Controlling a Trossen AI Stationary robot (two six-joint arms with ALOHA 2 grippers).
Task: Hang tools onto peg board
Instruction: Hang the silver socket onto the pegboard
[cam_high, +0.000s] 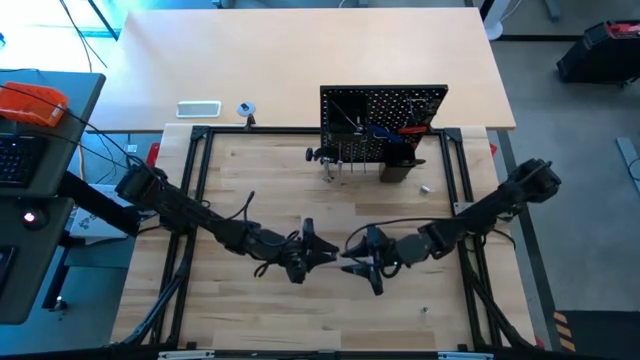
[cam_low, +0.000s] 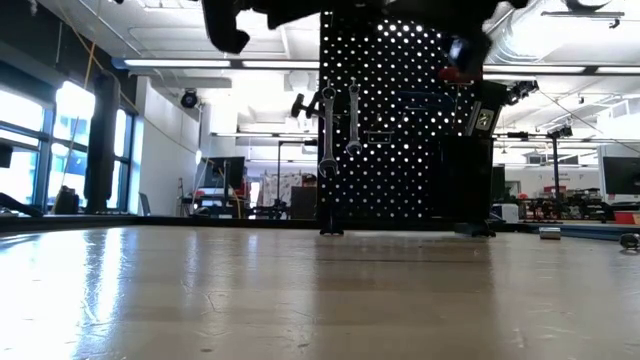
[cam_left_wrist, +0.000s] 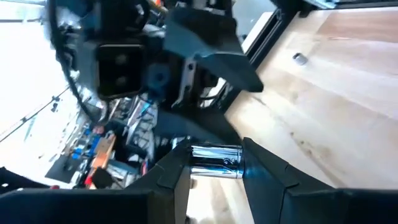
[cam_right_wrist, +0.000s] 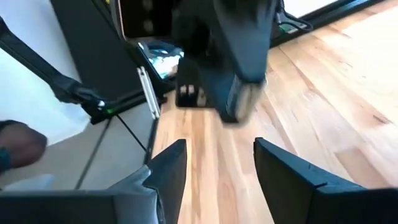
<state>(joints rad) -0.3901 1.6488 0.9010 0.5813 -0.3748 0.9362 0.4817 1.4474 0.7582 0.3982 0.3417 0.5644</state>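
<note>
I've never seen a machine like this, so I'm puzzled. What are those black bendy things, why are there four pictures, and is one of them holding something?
Those are two robot arms working at a wooden table. One picture looks straight down from above, one looks level across the table top, and two come from small cameras on the arms' wrists. The arms meet near the middle of the table. The left hand holds a small shiny metal piece between its two fingers. The right hand is open with nothing between its fingers. At the far side stands a black board full of holes. Two wrenches already hang on it. Another little metal bit lies on the table near the board.
</note>
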